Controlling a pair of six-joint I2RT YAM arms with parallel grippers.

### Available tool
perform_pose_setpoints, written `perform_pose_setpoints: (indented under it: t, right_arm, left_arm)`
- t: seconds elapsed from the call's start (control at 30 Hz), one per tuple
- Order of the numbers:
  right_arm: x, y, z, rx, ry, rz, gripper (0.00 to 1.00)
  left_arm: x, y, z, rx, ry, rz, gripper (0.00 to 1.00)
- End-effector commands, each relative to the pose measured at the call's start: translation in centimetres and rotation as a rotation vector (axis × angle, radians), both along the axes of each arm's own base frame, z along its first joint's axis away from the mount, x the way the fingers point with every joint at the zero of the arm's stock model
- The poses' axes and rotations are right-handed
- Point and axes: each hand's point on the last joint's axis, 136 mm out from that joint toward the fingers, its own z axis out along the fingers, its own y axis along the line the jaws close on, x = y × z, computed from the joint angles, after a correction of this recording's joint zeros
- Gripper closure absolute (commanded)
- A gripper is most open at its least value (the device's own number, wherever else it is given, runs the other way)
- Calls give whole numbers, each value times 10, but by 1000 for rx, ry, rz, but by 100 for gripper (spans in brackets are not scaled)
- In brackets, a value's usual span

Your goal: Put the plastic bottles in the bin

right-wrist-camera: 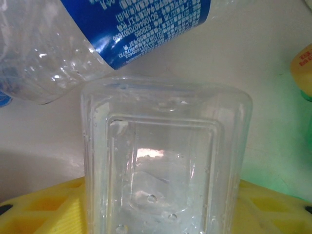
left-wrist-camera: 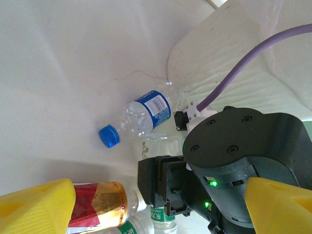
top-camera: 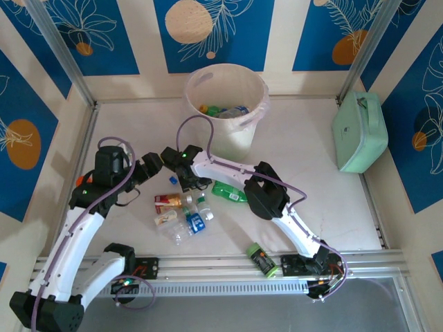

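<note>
Bottle (right-wrist-camera: 165, 156) between fingers of right tool (right-wrist-camera: 163, 214)

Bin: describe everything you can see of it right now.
The bin is a round, translucent whitish bucket, plastic by its look, standing upright at the far middle of the table, close to the back wall. A clear bag lines it and folds over the rim; a handle slot shows below the rim on the left. Several bottles lie inside, green and blue-labelled among them. A purple cable arcs in front of it. A blue-capped bottle lies by its base; contact is unclear.
</note>
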Motion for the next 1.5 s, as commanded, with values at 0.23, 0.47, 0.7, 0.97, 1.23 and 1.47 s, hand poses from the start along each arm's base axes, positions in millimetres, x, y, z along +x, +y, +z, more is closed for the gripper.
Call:
perform_pose_setpoints:
  t: [0.23,0.47,0.7,0.97,1.23,1.47]
  right_arm:
    - [-6,-16,61,35,-98,-9,44]
    - [-38,-25,119,144,-161,47,45]
    - [-67,-51,190,275,-245,56,47]
    - [-57,-89,286,486,-375,20,48]
    - [18,-135,365,815,-395,-122,48]
    - [88,-139,385,930,-387,-176,48]
  left_arm:
    - [1,-1,12,-25,-18,1,10]
    - [2,4,32,15,-53,2,9]
    - [9,-2,41,11,-54,-25,9]
    - [28,-9,44,37,-54,-69,9]
    - [43,-14,24,112,-24,-138,9]
    - [58,-11,-10,191,38,-171,9]
